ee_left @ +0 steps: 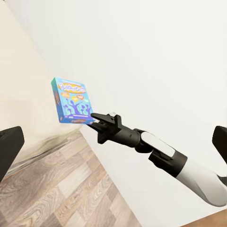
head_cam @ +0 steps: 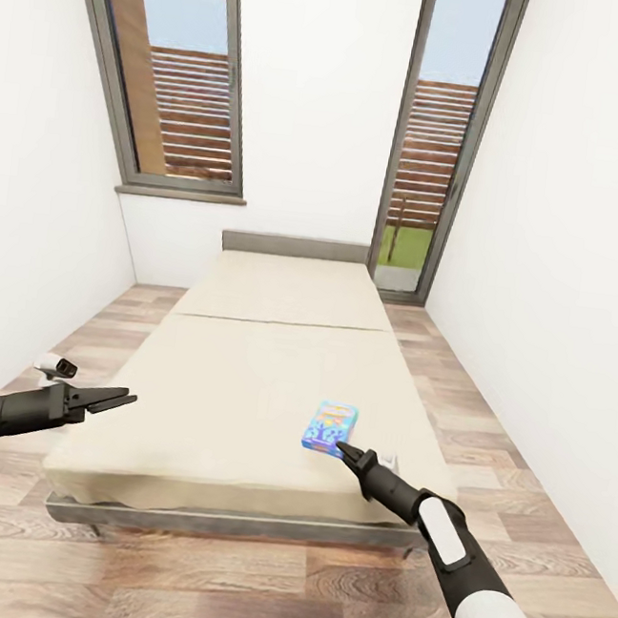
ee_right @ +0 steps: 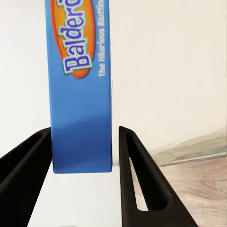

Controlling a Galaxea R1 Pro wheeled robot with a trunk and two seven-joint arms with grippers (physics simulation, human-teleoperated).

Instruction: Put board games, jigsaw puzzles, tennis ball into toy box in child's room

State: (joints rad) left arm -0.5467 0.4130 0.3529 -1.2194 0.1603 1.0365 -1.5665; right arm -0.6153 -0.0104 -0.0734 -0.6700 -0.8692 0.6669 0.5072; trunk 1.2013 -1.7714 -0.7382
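A small blue board game [head_cam: 330, 425] is held in the air near the front right corner of the bed [head_cam: 243, 378], clear of the beige mattress. My right gripper [head_cam: 342, 448] is at its near end. In the right wrist view its two black fingers [ee_right: 137, 175] press either side of the box's narrow printed edge [ee_right: 81, 94]. The left wrist view shows the same gripper [ee_left: 95, 118] pinching the box [ee_left: 71, 101] at a corner. My left gripper [head_cam: 118, 400] hangs open over the bed's front left edge, holding nothing. The table and toy box are out of view.
The bed fills the narrow room between white walls, with strips of wood-plank floor [head_cam: 487, 435] on both sides and in front. A dark-framed window [head_cam: 177, 73] and a tall glazed door [head_cam: 443, 142] stand behind the low headboard [head_cam: 295, 247].
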